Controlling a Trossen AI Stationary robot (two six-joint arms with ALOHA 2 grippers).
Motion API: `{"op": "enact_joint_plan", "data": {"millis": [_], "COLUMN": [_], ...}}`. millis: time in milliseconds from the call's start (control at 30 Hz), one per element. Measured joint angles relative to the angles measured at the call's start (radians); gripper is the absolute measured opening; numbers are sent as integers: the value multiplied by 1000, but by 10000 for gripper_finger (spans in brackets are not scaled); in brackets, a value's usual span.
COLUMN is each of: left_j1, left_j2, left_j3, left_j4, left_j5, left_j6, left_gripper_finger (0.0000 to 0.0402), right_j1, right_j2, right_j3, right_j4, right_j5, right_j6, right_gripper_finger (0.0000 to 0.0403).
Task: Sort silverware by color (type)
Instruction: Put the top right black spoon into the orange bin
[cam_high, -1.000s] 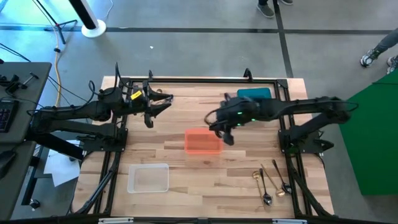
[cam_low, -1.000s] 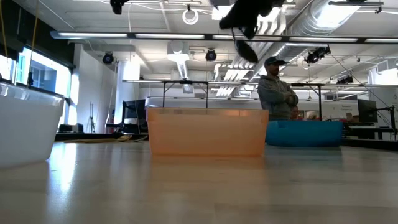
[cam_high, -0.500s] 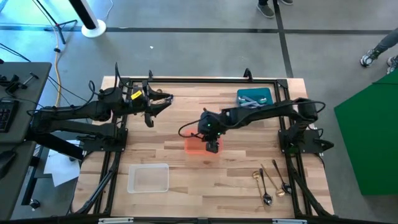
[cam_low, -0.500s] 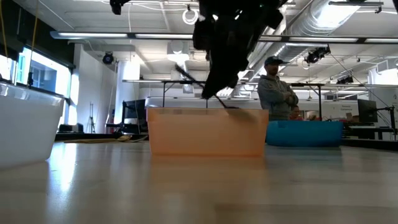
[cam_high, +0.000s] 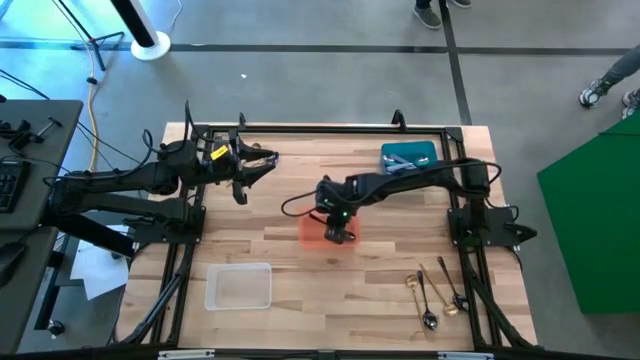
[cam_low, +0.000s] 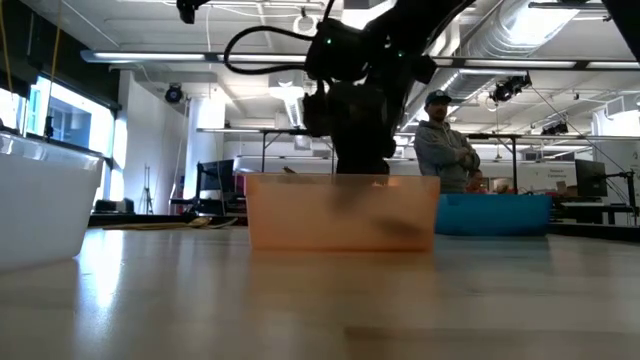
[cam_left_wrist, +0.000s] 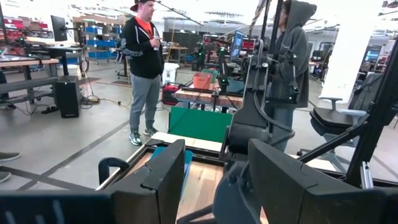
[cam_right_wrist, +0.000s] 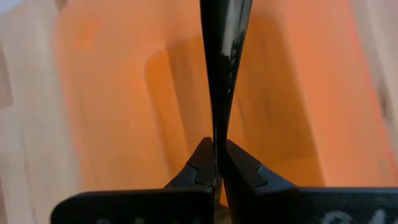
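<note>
Silverware is what I am sorting, and my right gripper (cam_right_wrist: 216, 163) is pinching one black piece (cam_right_wrist: 221, 68) by the thin end of its handle, fingers pressed hard together on it, with the wider part hanging down over the orange bin (cam_high: 312, 234) at the middle of the surface (cam_high: 250, 240). In the low view that gripper (cam_low: 360, 165) is sitting right at the bin's rim (cam_low: 340, 180), so I am judging this to be the moment of delivery, the piece poised to drop inside. A thin, stiff, glossy utensil like this is probably handling as light but slippery; held at the narrow neck it may be pivoting between my pads, so a grip nearer the middle of the handle would likely be steadier. My left gripper (cam_high: 262, 162) is waiting near the far left of the surface, fingers (cam_left_wrist: 163, 177) spread and holding nothing. More pieces are lying at the near right corner: two gold spoons and two black ones (cam_high: 452, 288), close together. A blue bin (cam_high: 410, 155) at the far right is holding silver pieces (cam_high: 400, 167), and a clear bin (cam_high: 240, 286) is sitting near left.
</note>
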Motion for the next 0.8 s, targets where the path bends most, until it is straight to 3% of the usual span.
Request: {"op": "enact_joint_plan", "data": {"millis": [800], "left_j1": [0], "left_j2": [0], "left_j3": [0], "left_j4": [0], "left_j5": [-1], "left_j6": [0], "left_gripper_finger": [166], "right_j1": [-17], "right_j2": [80], "right_j3": [2], "right_j4": [7], "right_j5": [35], "right_j6": [44], "right_gripper_finger": [6]}}
